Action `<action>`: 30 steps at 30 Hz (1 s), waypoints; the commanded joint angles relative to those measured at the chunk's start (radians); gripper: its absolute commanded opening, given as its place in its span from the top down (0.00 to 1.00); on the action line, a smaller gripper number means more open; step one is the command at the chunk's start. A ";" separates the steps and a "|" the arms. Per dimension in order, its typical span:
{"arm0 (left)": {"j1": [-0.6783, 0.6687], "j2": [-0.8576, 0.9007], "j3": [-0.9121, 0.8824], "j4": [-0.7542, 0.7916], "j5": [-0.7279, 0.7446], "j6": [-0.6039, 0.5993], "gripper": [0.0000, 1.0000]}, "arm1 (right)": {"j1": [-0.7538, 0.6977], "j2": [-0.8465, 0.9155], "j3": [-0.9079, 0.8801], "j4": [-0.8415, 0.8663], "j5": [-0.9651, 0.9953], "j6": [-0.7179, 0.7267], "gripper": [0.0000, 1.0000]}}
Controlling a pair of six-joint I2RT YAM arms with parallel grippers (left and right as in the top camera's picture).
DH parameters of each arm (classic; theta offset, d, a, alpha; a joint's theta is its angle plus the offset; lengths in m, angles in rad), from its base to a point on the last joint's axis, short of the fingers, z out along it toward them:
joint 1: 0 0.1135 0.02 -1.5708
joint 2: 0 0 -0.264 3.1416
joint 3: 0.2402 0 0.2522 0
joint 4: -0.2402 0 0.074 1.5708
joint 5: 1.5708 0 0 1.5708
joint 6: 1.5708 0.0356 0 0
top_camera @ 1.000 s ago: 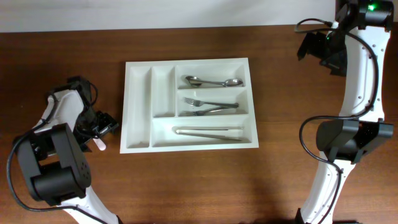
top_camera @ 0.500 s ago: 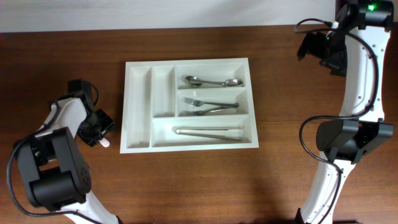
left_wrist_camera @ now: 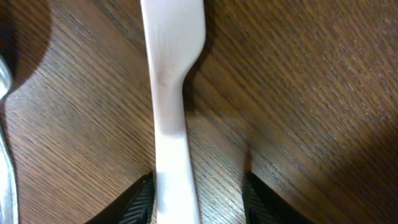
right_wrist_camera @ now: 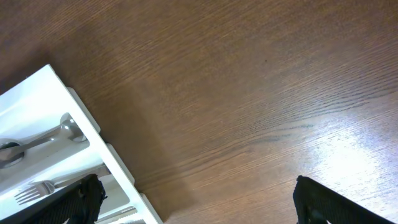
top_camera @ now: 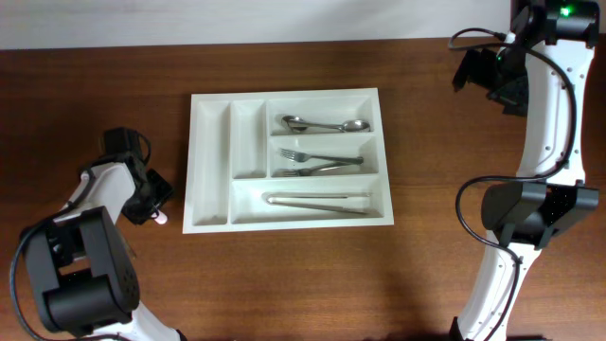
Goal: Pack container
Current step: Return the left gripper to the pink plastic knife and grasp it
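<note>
The white cutlery tray [top_camera: 284, 98] lies mid-table; it also shows in the right wrist view [right_wrist_camera: 74, 99]. It holds two spoons [top_camera: 325, 124], forks [top_camera: 320, 164] and tongs [top_camera: 317, 201]; its two narrow upright compartments are empty. My left gripper [top_camera: 151, 201] is low at the table left of the tray, open, its jaws [left_wrist_camera: 198, 202] on either side of a white utensil handle [left_wrist_camera: 169, 93] lying on the wood. The handle touches the left jaw, with a gap to the right one. The utensil's tip [top_camera: 161, 218] peeks out in the overhead view. My right gripper [right_wrist_camera: 196, 199] is open and empty, high above the table's far right.
A shiny metal piece [left_wrist_camera: 4, 124] shows at the left edge of the left wrist view, beside the white utensil. Bare brown wood surrounds the tray. The right arm's forearm is at the right edge.
My left arm has shifted slightly and turned at the wrist, staying over the white utensil. The right arm and the tray have not moved.
</note>
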 commanded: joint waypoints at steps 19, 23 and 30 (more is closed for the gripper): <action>0.013 0.108 -0.116 0.016 -0.014 -0.008 0.98 | -0.002 -0.012 0.005 -0.002 -0.006 0.008 0.01; 0.013 0.108 -0.040 -0.053 -0.014 -0.008 0.98 | -0.002 -0.012 0.005 -0.002 -0.006 0.008 0.01; 0.013 0.106 0.156 -0.210 -0.014 0.000 0.98 | -0.002 -0.012 0.005 -0.002 -0.006 0.009 0.01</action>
